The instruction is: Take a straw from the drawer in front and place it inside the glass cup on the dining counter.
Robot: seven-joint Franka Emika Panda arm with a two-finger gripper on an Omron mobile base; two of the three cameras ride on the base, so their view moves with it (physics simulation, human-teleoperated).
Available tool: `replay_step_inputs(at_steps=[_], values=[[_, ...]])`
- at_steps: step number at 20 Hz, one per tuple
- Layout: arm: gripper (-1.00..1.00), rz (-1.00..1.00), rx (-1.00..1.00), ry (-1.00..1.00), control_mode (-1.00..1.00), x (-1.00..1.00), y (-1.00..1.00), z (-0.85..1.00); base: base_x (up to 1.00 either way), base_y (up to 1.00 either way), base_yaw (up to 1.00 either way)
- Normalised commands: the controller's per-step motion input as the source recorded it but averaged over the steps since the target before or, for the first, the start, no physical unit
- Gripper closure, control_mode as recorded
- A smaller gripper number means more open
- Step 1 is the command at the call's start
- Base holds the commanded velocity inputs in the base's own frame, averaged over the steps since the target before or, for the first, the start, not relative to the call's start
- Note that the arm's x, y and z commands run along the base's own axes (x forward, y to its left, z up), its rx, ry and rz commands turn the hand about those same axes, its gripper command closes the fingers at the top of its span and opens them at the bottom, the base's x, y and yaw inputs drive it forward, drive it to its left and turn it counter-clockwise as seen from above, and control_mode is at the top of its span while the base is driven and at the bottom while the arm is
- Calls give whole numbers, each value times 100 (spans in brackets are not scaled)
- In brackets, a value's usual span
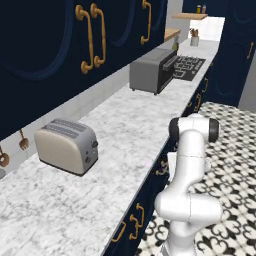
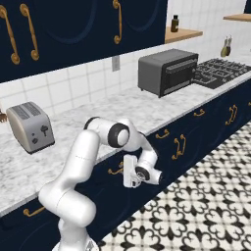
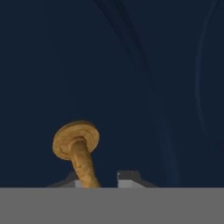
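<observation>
We see the fingers (image 3: pixel 96 178) clamped on the brass handle (image 3: pixel 81 151) of the navy drawer (image 3: pixel 131 87), under the marble bench (image 1: pixel 125 130) carrying toaster (image 1: pixel 66 145) and oven (image 1: pixel 152 70); patterned tile floor (image 2: pixel 196 206).

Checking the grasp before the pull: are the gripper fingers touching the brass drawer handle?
Touching. In the hand view the brass handle runs down between the gripper fingertips, with its left finger pressed against it.

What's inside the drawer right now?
Cannot tell: the drawer is closed, its navy front hiding the inside. The gripper is shut on the brass handle, so no straw is visible yet.
</observation>
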Motion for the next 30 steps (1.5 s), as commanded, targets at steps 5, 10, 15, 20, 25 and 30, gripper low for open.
replay_step_inputs(at_steps=[5, 10, 15, 20, 25, 30], values=[[100, 0, 4, 0, -100, -84, -61, 0, 0, 0, 0], [100, 0, 3, 0, -100, -82, -57, 0, 0, 0, 0], [100, 0, 0, -2, -100, -67, -46, 4, 0, 0, 0], [100, 0, 0, -2, -100, -46, -37, 15, 0, 0, 0], [-100, 0, -1, -2, -100, -34, -25, 18, 0, 0, 0], [-100, 0, -6, 4, -100, -4, 3, -7, 0, 0, 0]])
